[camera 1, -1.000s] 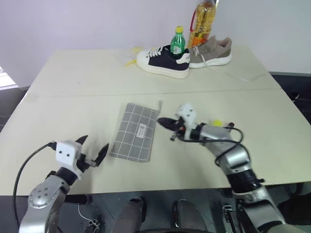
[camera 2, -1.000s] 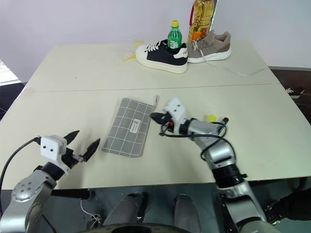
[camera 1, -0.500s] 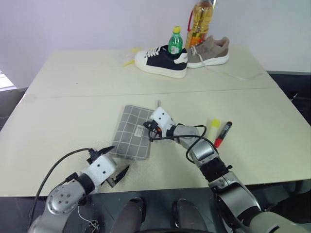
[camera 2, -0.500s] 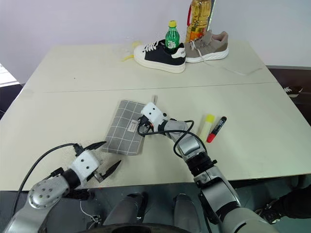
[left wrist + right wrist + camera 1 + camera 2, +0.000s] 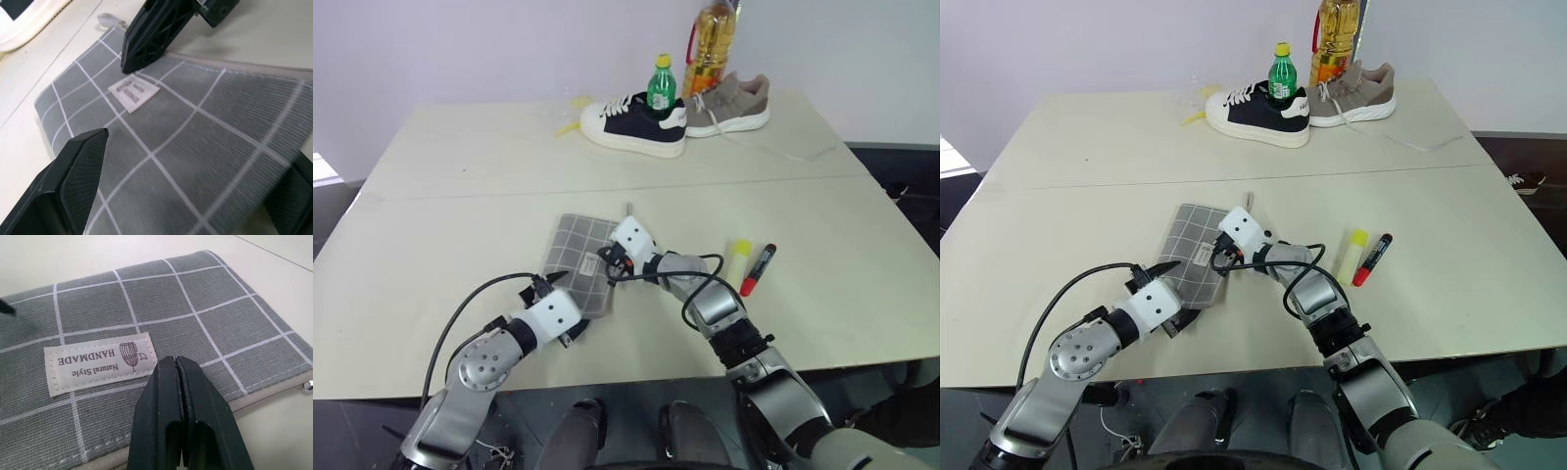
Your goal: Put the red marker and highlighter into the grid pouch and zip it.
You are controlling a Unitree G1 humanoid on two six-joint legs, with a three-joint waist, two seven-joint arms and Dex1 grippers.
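Head view: grid pouch (image 5: 582, 265) flat on table (image 5: 460, 196); red marker (image 5: 757, 268) and highlighter (image 5: 738, 261) lie right of it.
Left wrist: left gripper (image 5: 195, 181) spread wide, straddling pouch.
Right wrist: right gripper (image 5: 180, 382) closed empty beside label (image 5: 100, 363).

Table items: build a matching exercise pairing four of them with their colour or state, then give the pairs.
1. slim red marker with black barrel
2. stubby pale-yellow highlighter
3. flat grey grid-lined fabric pouch
4. small green plastic bottle

A. standing in the dark sneaker
B. lying beside the highlighter
C. under the shut right pincer
D. yellow cap

Pairs: 1-B, 2-D, 3-C, 4-A
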